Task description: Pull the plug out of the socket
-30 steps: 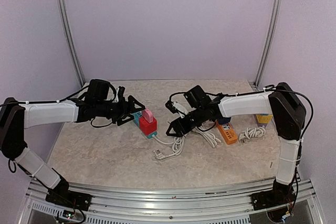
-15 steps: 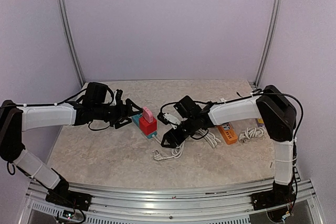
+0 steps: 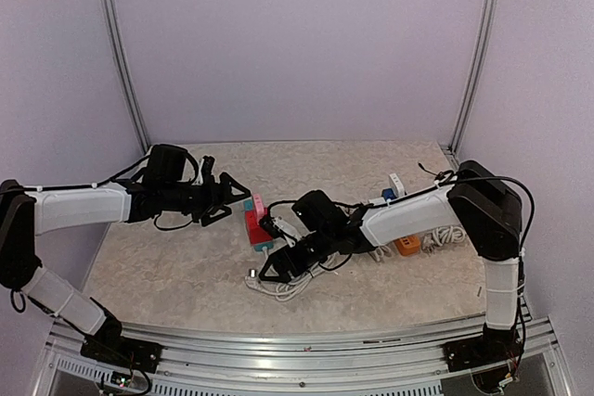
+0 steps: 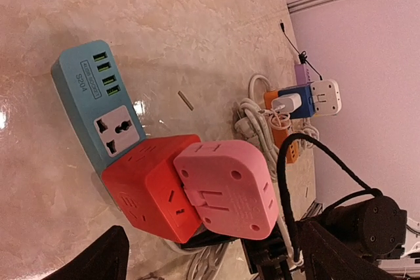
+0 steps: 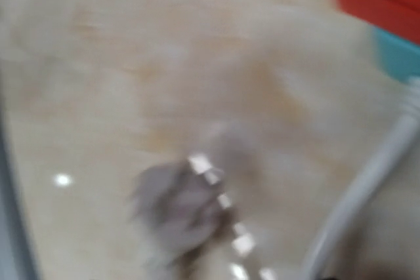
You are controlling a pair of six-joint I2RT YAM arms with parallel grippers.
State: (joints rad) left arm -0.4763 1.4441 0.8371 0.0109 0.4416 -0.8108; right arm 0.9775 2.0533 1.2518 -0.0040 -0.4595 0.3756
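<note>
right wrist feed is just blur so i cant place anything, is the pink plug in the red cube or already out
Observer: In. The left wrist view shows the pink plug seated in the red cube, which sits on the blue power strip.
Operator: ok where is my right gripper
Observer: In the top view the right gripper is low over the coiled white cable, on the near side of the red cube, with its jaws apart.
Operator: and the left one
Observer: The left gripper is open and points at the plug from the left. It has not closed on it.
</note>
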